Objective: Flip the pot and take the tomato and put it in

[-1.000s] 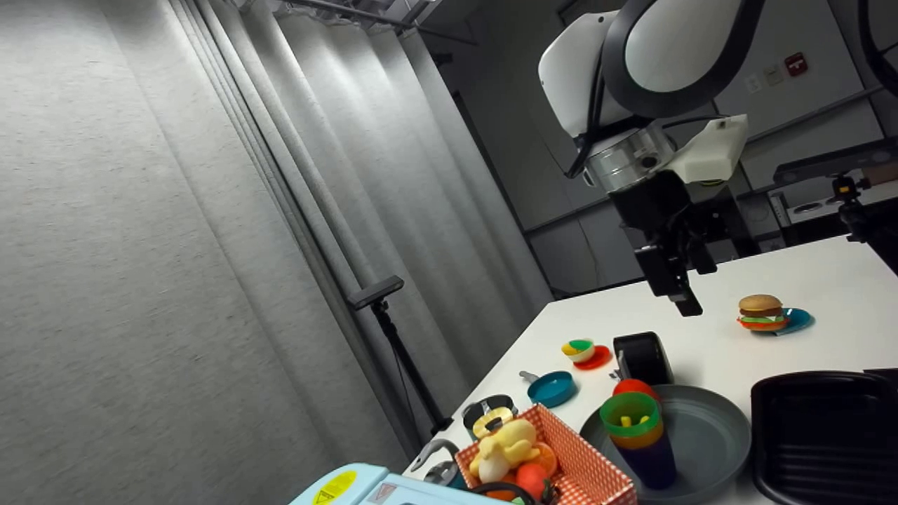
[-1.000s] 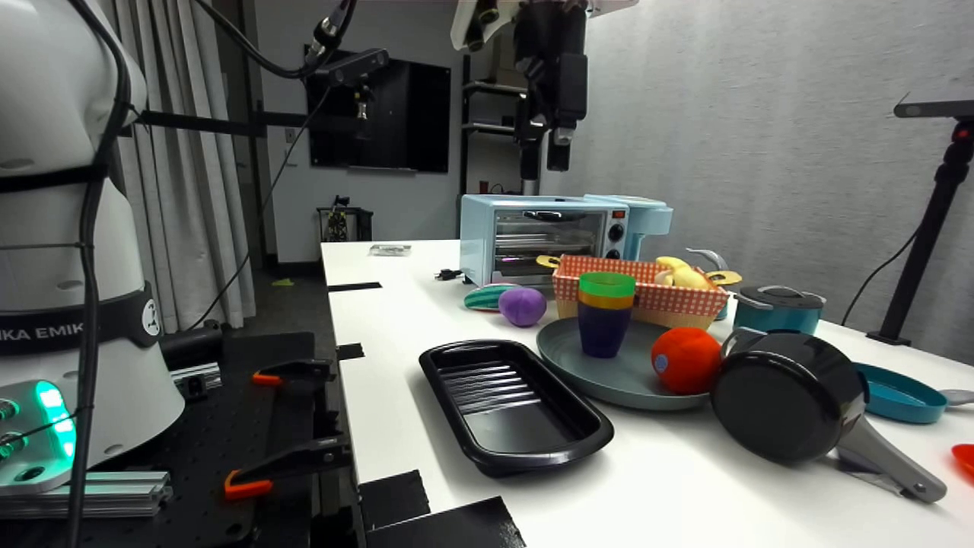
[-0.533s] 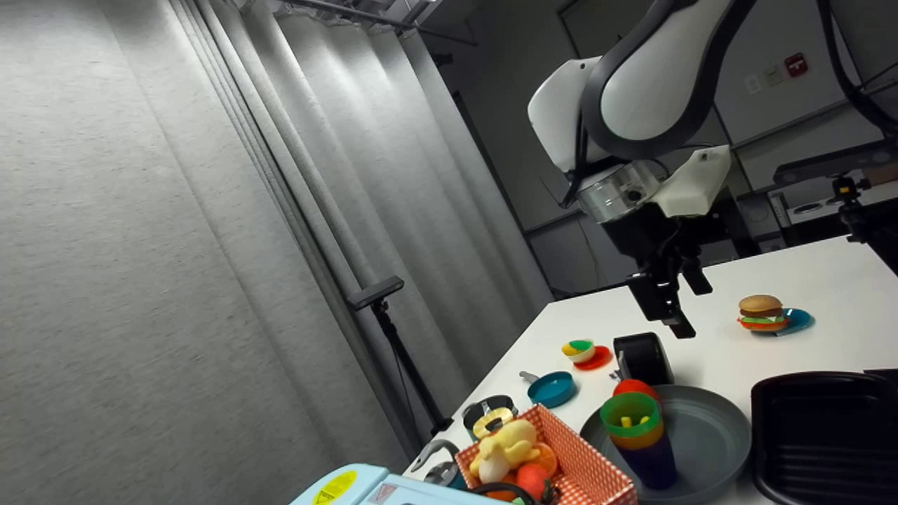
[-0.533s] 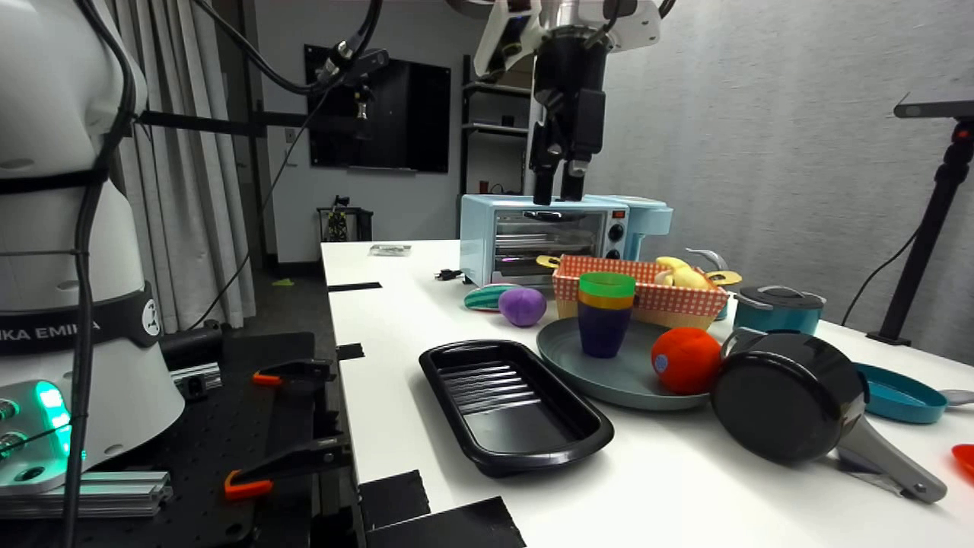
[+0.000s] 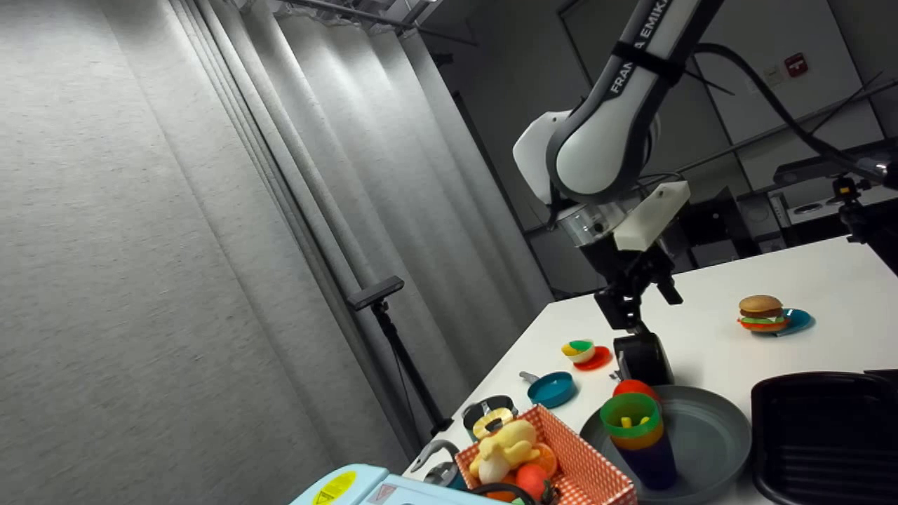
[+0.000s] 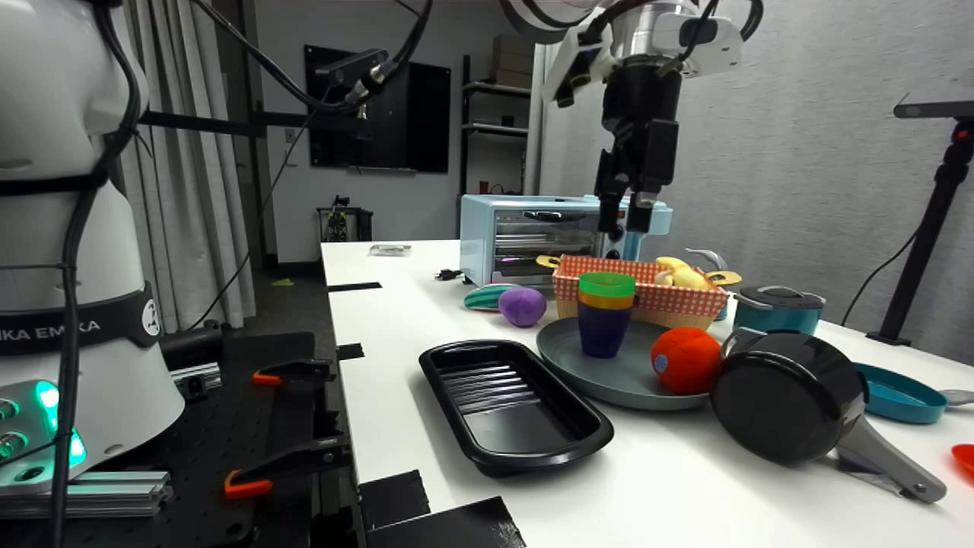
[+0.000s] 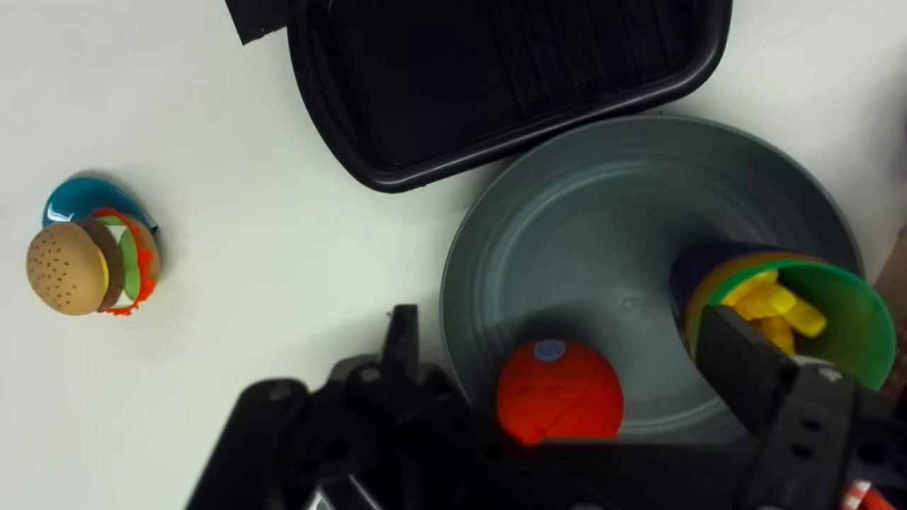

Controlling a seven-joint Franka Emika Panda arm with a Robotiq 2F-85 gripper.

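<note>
Exterior view: gripper (image 6: 624, 221) spread, unloaded; pot (image 6: 787, 397) lower and off to one side, probably light, stiff, slick, so grab the handle (image 6: 890, 461).

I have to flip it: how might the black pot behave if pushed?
The black pot may roll, since it lies on its rounded side. Its grey handle, angled downward, could check that. The glossy finish might prove slippery.

You're in what looks like a robotics lab. In an exterior view you can see the white Franka base (image 6: 114, 323) at nine o'clock, aluminium rails (image 6: 114, 496) at eight, a black wall panel (image 6: 411, 114) at eleven and a stand-mounted camera (image 6: 934, 110) at two.
</note>
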